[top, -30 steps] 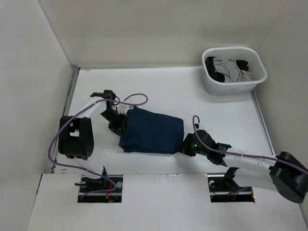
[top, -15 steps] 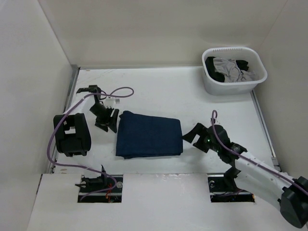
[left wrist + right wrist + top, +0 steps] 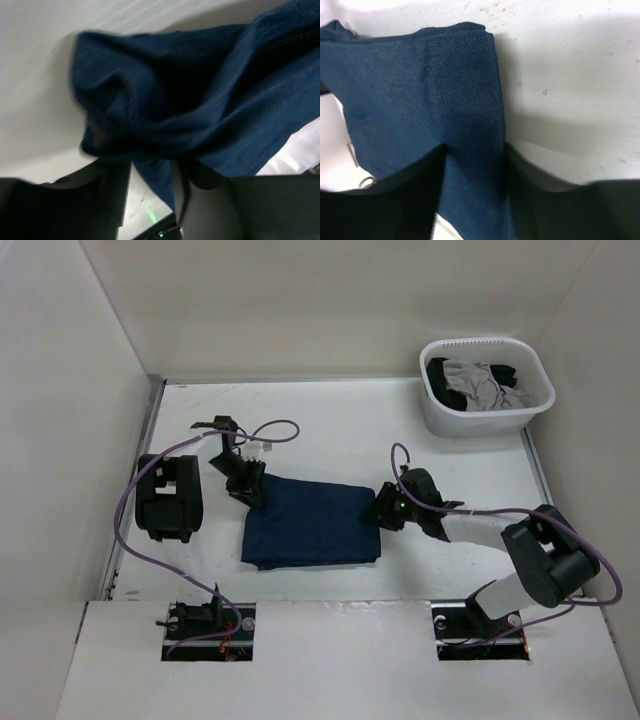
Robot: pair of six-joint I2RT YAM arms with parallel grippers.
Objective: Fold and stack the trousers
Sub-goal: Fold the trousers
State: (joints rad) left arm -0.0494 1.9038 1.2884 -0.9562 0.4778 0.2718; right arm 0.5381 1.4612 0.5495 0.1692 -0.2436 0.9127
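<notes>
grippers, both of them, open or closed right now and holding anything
Left gripper: partly open, closing on the trousers.
Right gripper: partly open, closing on the trousers too.

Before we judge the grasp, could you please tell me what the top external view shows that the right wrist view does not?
Only top external: the whole folded trousers, the left gripper at their left edge, and the basket of grey and black garments in the far right corner. Only right wrist: close up, denim filling the gap between the right gripper jaws. Both: the trousers' right edge on the white table.
</notes>
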